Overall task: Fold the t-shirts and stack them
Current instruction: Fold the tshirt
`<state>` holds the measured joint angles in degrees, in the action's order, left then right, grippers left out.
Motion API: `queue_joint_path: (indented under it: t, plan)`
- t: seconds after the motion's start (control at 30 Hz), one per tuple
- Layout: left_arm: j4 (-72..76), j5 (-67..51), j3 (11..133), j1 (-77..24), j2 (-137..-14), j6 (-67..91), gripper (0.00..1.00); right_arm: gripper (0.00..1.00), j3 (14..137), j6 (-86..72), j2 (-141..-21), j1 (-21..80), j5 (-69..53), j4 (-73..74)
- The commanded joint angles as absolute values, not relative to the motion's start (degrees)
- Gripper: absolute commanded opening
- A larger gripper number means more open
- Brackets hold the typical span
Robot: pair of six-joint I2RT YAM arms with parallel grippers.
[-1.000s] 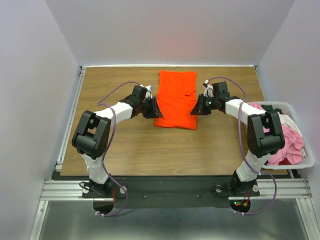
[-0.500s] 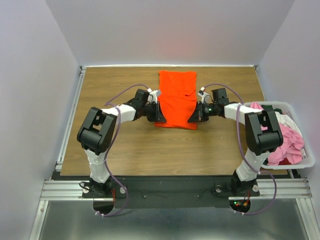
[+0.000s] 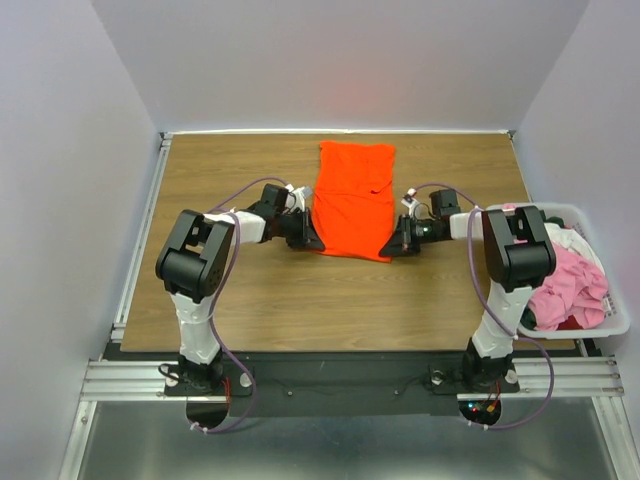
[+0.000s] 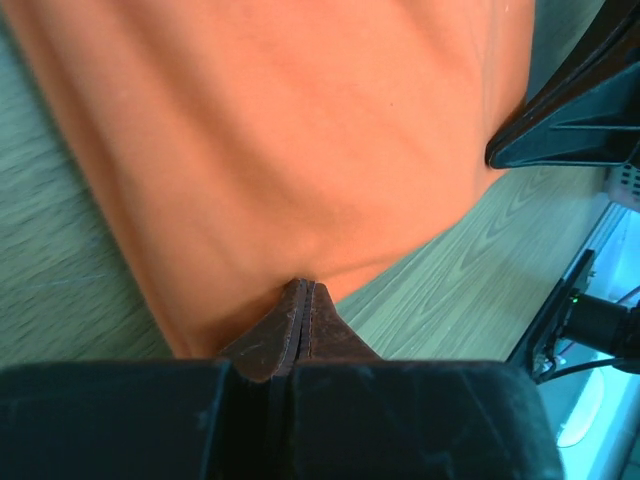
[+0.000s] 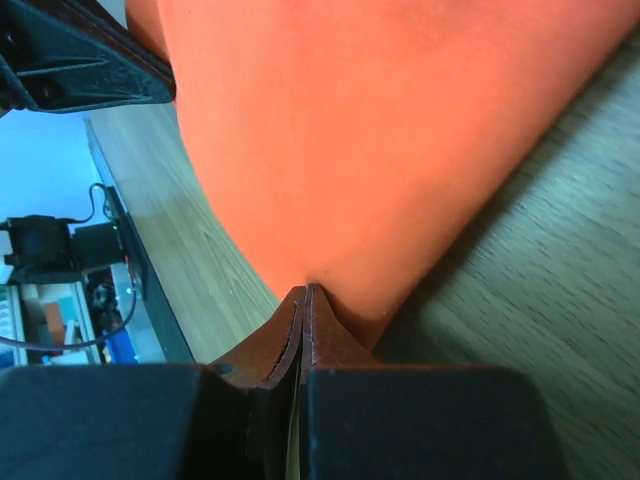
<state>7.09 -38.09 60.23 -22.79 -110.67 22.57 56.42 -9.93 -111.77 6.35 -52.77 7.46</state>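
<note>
- Lying flat on the desk [image 3: 250, 300]: orange t-shirt [image 3: 352, 200], folded narrow; other t-shirts [image 3: 575, 280] heaped in bin [image 3: 555, 207] at right.
- Handling, my read: light, limp, sags off any grip; hem corners suit.
- Left pincer [image 4: 303, 290] and right pincer [image 5: 305, 292] each clamped closed on one near corner.

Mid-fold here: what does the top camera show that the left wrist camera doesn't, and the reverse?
Only the top view: the whole orange t-shirt lying flat on the table, and the white bin at the right edge holding pink and white shirts. Only the left wrist view: the left gripper up close, jaws shut and pinching the shirt's edge, with the cloth puckering at the tips. Both: the orange cloth, the wooden table, and the right gripper at the shirt's opposite corner.
</note>
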Motion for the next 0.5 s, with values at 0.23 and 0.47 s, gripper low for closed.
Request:
queue_joint_path:
  t: [0.23,0.47]
  plan:
    - [4.0,-38.3,58.0,-20.8,-107.3,21.8,0.00,0.01,56.0,-10.5,-107.8,3.7,-48.1,8.0]
    - [1.4,-36.8,60.9,-20.9,-99.7,22.9,0.04,0.01,59.5,-13.5,-102.9,4.4,-51.1,9.0]
